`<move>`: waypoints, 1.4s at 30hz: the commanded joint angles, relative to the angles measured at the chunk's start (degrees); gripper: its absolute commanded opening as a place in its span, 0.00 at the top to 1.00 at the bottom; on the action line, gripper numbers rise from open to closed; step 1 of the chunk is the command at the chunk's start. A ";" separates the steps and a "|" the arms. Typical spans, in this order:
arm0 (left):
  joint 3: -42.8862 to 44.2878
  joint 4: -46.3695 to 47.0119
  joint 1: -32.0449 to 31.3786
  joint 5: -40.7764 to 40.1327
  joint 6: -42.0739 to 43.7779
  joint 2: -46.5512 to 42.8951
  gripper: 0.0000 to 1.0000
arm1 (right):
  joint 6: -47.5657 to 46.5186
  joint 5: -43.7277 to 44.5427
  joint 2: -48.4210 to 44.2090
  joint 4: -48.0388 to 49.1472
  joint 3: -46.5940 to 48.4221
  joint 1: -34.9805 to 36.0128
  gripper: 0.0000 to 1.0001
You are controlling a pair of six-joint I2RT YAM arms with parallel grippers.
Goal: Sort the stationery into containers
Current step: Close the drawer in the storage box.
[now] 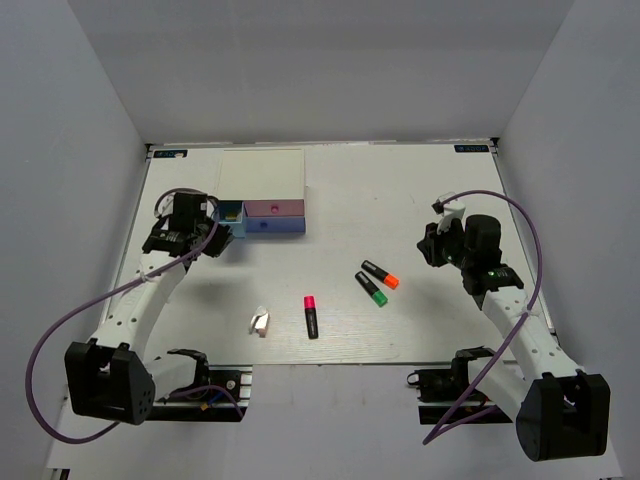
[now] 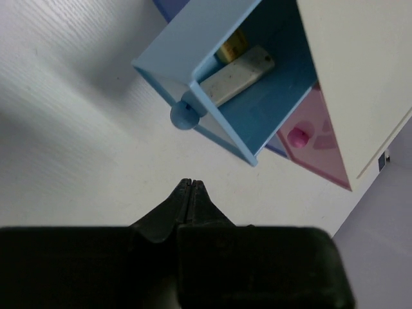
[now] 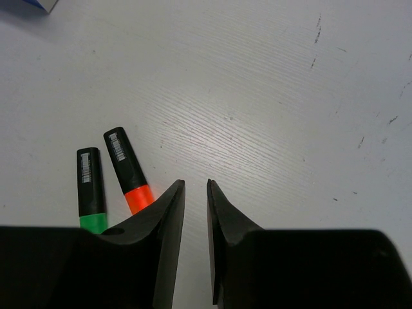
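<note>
Bright, even overhead light; feeds sharp.
I see soft shadows on the tabletop (image 1: 420, 190), a pale sheen in the right wrist view, dark blurred fingers (image 2: 175, 209) up close.

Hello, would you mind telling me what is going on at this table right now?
Two arms are sorting stationery into drawers. The left gripper is shut and empty by the open light blue drawer, which holds a whitish bar and a yellowish piece. The right gripper hangs open near the orange highlighter and the green highlighter. A pink-red highlighter and white clip lie loose.
</note>
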 commanded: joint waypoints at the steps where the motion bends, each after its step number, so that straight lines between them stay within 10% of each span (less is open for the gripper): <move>1: -1.59 3.85 1.87 0.64 -0.84 0.90 0.88 | -0.54 -0.89 -0.16 2.32 0.15 -0.04 0.74; 42: 2.89 18.08 8.73 5.48 -0.75 17.78 0.85 | -1.33 -0.18 2.83 3.54 0.94 -0.04 0.74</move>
